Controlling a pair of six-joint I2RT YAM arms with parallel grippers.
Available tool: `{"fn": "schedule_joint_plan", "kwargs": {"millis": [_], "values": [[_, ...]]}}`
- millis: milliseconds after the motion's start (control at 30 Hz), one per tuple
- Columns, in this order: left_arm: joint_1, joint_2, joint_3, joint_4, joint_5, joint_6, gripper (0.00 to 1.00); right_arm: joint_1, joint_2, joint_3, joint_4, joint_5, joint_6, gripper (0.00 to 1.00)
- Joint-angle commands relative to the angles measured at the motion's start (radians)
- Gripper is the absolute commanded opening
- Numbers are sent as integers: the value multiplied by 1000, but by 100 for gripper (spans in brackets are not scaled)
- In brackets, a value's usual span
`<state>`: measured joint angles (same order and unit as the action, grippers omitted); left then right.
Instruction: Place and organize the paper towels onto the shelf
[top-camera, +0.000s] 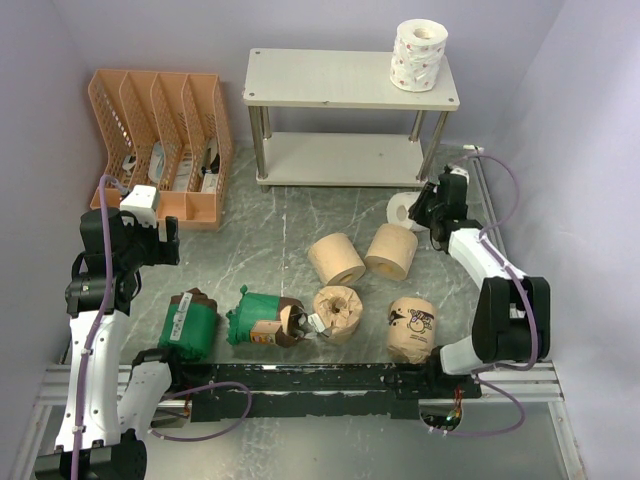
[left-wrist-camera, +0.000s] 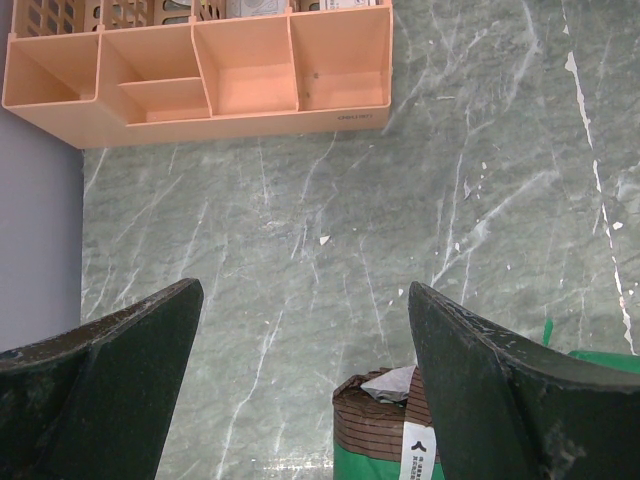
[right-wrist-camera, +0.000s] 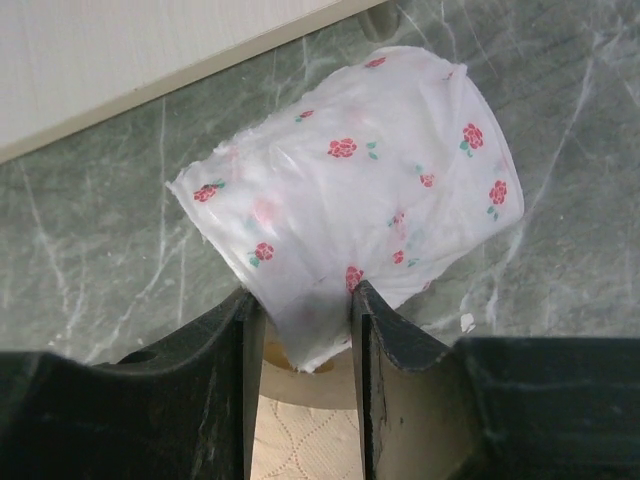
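Roll (right-wrist-camera: 370, 190) lies sideways, axis pointing away from right gripper (right-wrist-camera: 305, 312).

1. The right gripper (right-wrist-camera: 305, 300) pinches the near edge of a white roll (right-wrist-camera: 370, 190) printed with red roses.
2. The roll is tilted, with the table (right-wrist-camera: 560, 250) behind it and the shelf (right-wrist-camera: 120, 60) near its far end.

1. An orange perforated plastic file organizer (top-camera: 160, 130) stands at the table's far-left corner, angled beside the left wall. Its 4 upright slots hold small items too tiny to identify.
2. Its low front tray (left-wrist-camera: 245, 85), split into open compartments, faces the grey-green marbled tabletop (top-camera: 300, 215).
3. Pale lavender walls (top-camera: 40, 60) enclose 3 sides.
4. A silver metal rail (top-camera: 556, 374) edges the near side.
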<state>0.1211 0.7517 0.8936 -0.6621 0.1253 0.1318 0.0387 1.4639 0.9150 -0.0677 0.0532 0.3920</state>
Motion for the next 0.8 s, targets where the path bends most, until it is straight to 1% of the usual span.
{"fn": "schedule_joint_plan", "kwargs": {"millis": [0, 133, 233, 333, 500, 567, 667, 733, 767], "values": [[6, -7, 24, 4, 18, 11, 95, -57, -57, -35, 96, -90, 143, 0], [5, -6, 24, 5, 18, 10, 95, -119, -126, -86, 151, -138, 237, 0], [5, -7, 23, 7, 17, 10, 95, -164, -175, -80, 118, -141, 295, 0], [6, -8, 22, 8, 17, 10, 95, -212, -248, -95, 143, -167, 362, 0], [6, -9, 21, 10, 16, 9, 95, -282, -266, -72, 160, -336, 469, 0], [8, -10, 21, 10, 16, 9, 95, -296, -281, -89, 196, -410, 552, 0], [11, -9, 21, 10, 16, 9, 95, -297, -315, -128, 302, -507, 711, 0], [12, -9, 21, 10, 16, 9, 95, -296, -349, -143, 333, -529, 793, 0], [12, -8, 21, 11, 16, 9, 95, -296, -375, -145, 325, -515, 828, 0]]}}
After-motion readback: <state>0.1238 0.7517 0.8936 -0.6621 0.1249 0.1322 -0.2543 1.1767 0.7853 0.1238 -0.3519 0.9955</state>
